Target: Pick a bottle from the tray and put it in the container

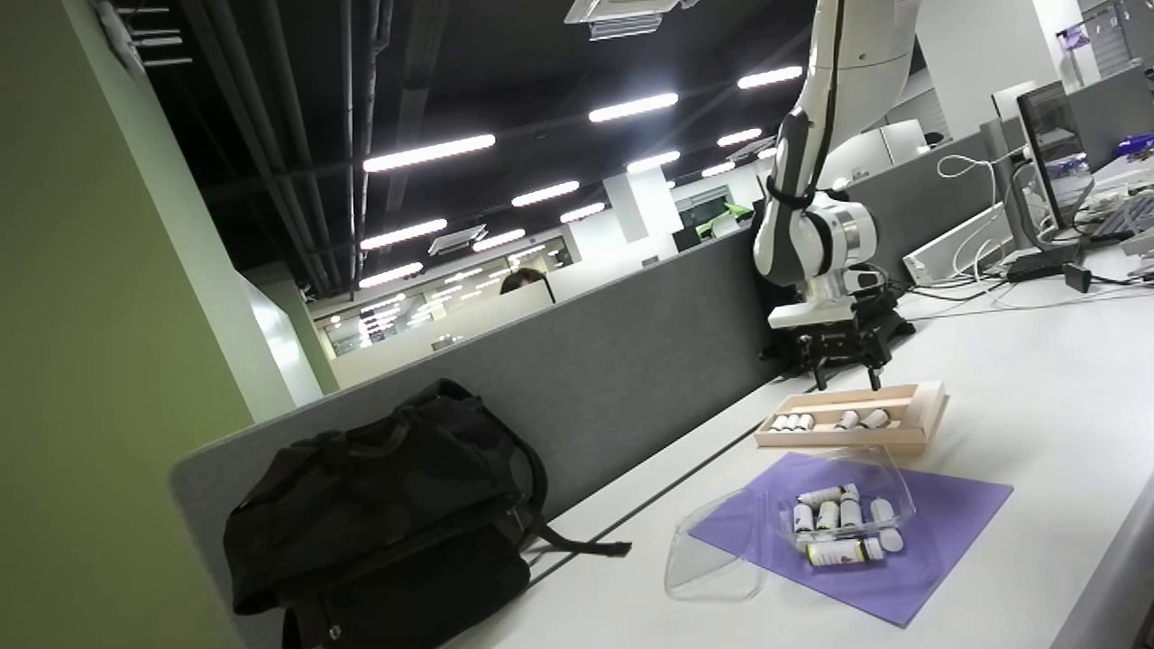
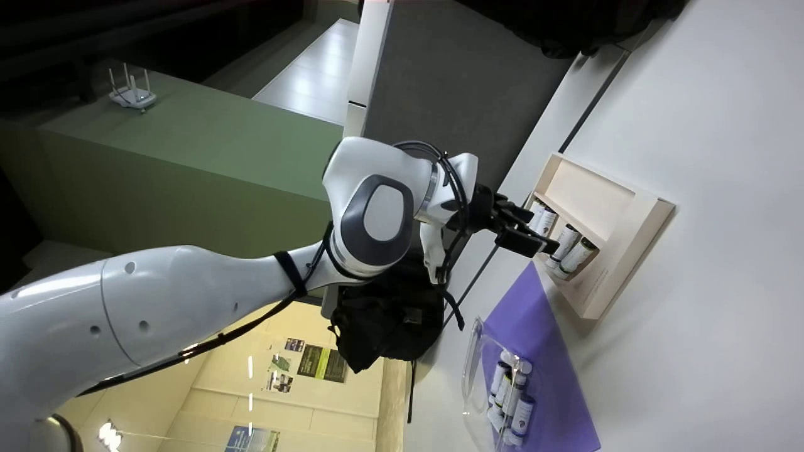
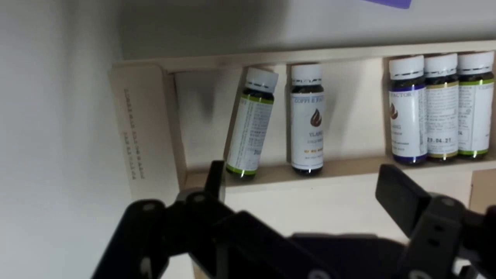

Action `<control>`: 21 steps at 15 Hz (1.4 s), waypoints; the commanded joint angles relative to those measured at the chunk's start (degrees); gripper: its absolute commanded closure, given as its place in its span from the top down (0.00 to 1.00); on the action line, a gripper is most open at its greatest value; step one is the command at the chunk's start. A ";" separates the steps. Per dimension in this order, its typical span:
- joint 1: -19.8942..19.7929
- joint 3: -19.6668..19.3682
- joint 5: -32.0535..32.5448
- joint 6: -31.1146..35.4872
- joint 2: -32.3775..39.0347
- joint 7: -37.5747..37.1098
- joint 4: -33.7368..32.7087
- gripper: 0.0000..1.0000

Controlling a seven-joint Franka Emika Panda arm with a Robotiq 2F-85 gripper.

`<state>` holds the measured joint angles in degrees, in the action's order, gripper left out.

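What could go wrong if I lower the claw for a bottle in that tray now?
Double grab: the claw stands open, and in the wrist view both the slanted bottle and the straight bottle line up with its gap, so closing might catch both.
Nudged neighbours: three bottles at one end of the tray lie side by side; reaching for one could shift the others.
Rolling: the clear container already holds several bottles; one released on top may roll.

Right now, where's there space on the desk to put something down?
The white desk is bare beside the wooden tray, away from the gray partition, and between the black backpack and clear plastic container. Crowded: that container's bottle pile, and the tray's bottles near open jaws.
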<state>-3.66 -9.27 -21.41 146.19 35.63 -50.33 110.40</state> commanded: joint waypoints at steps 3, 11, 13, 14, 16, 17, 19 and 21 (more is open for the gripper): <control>2.37 -0.63 2.46 -4.80 3.81 -4.67 -4.26 1.00; 3.94 -1.94 5.06 -3.01 6.07 -5.82 -4.30 1.00; 4.18 -2.46 5.69 -1.64 6.33 -6.11 -4.15 1.00; 4.27 -2.65 6.10 -0.77 6.44 -6.22 -4.04 1.00; 4.28 -2.87 6.33 0.24 6.77 -6.23 -4.05 1.00; 4.29 -2.94 6.40 0.68 6.91 -6.21 -4.01 1.00; 4.26 -2.94 6.61 1.65 7.02 -6.09 -3.86 1.00; 4.25 -2.91 6.46 2.96 6.86 -5.99 -3.59 1.00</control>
<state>-0.15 -11.41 -15.74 148.00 42.05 -53.93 107.66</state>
